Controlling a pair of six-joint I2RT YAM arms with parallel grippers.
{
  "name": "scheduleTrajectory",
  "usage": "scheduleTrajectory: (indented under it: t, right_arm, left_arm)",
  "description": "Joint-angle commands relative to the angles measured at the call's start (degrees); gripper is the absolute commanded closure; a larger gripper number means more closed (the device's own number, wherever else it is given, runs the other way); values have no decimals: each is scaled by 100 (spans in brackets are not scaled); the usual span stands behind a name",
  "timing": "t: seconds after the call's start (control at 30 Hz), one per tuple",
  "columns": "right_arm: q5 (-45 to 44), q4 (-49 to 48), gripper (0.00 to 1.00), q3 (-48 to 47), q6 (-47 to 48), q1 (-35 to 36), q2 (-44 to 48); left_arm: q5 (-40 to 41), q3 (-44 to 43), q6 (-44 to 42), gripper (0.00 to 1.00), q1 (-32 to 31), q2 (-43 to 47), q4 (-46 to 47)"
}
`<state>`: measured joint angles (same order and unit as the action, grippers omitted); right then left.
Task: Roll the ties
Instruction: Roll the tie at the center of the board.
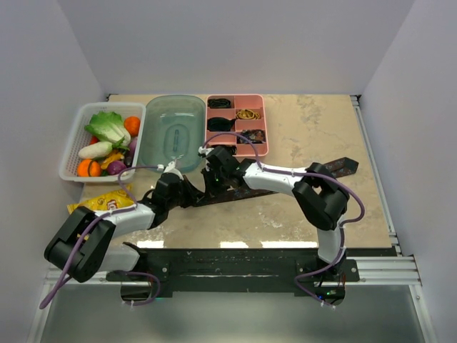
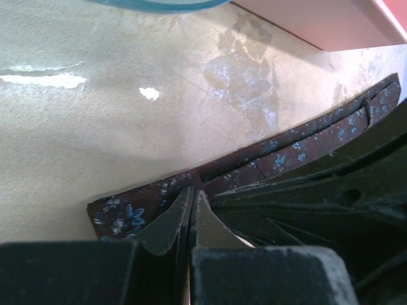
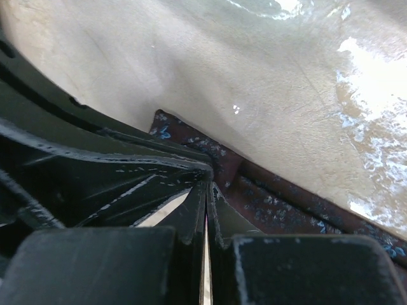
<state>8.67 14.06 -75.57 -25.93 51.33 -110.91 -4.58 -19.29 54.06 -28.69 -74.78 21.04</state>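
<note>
One maroon tie [image 1: 344,166] lies diagonally across centre frame. Left gripper [image 2: 193,192] and right gripper [image 3: 208,183] are both clenched, tips against its fabric. Cannot tell whether either pinches it.

Top camera hung high above and behind the table [image 1: 321,136], far from the tie [image 1: 341,166], facing down and forward. Left wrist camera sat low, almost against the tie [image 2: 286,155], looking along it. Right wrist camera sat equally close [image 3: 267,203]. All three views shared the tie.
</note>
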Motion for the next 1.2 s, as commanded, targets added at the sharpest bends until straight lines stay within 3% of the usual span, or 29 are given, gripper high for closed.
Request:
scheduleTrajectory:
  t: [0.0, 0.3, 0.37, 0.47, 0.6, 0.73, 0.9, 1.17]
  right_arm:
    - [197, -264, 100, 68, -87, 0, -246]
    - [83, -202, 100, 122, -79, 0, -510]
    - [83, -194, 100, 130, -96, 0, -528]
    - [74, -176, 100, 156, -79, -9, -537]
    - [83, -150, 100, 157, -52, 0, -545]
    - [109, -158, 100, 157, -61, 0, -528]
    - [109, -150, 100, 165, -43, 0, -510]
    - [118, -150, 100, 209, -43, 0, -502]
  left_arm:
    - [-43, -84, 17, 100, -32, -19, 164]
    - [71, -189, -27, 100, -32, 227, -143]
    - [167, -285, -124, 96, -32, 394, -485]
    - [422, -496, -291, 78, -23, 736, -1074]
    - [808, -646, -370, 42, 3, 1246, -1742]
    - [862, -568, -265, 26, 135, 1685, -2347]
    - [485, -129, 42, 26, 390, 1888, -2297]
    - [-333, 750, 693, 38, 829, 1766, -1033]
